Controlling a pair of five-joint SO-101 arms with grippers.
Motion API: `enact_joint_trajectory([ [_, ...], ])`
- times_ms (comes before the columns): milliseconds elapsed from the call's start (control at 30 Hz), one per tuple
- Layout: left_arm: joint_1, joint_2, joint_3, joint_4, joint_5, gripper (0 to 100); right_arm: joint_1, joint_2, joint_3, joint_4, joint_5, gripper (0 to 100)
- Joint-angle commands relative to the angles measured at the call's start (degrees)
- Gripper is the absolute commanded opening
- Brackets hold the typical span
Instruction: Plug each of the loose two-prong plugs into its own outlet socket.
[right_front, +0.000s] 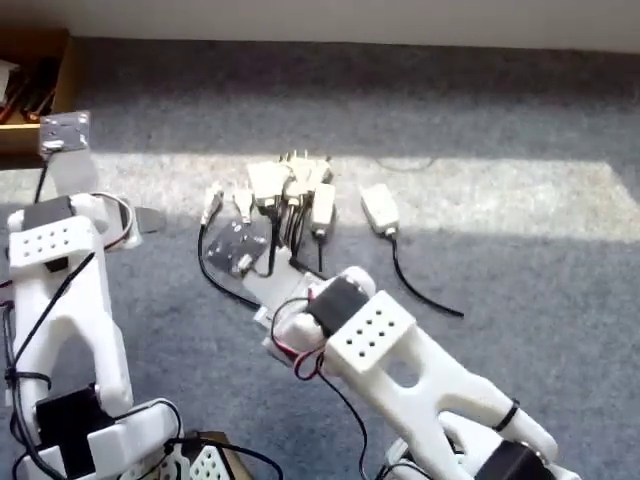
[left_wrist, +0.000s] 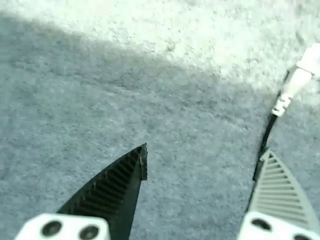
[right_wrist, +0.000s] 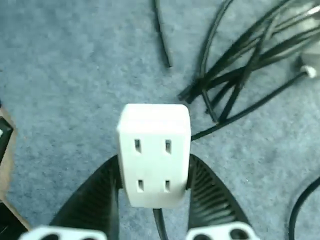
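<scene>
Clamped side to side in the right gripper, a white outlet block is sitting with its face turned up at the wrist camera. The black fingers are pinching its flanks, and both pairs of slots are showing bare, with nothing plugged in. Just beyond it, black cords are fanning out across the grey carpet.

From above, the loose plugs are lying bunched at the edge of the sunlit strip, and one white outlet block is resting apart on its own cord. Off to the side, the left gripper is hanging over bare carpet with its jaws spread wide and nothing between them, a small white plug lying near its pale finger.

The step looks like moving the block to set it down. Doing it well probably means gripping only the side walls, leaving every slot uncovered, and holding the face level. The free arm should probably then be taking a plug by its body, squaring the prongs to one slot pair and pushing straight in.
</scene>
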Motion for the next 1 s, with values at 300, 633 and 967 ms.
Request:
enact_joint_trajectory([
  [300,-7.7,-1.8,-11.2,6.0,-3.3,34,-12.9,6.7,15.3,-19.8,2.7,0.7],
  [633,-7.2,-1.8,-11.4,7.4,-3.3,44,-8.0,10.8,12.3,-19.6,2.4,4.3],
  [967,-1.4,-1.8,-11.6,12.1,-12.3,49,-2.2,5.5,8.6,-12.8,1.1,43.2],
])
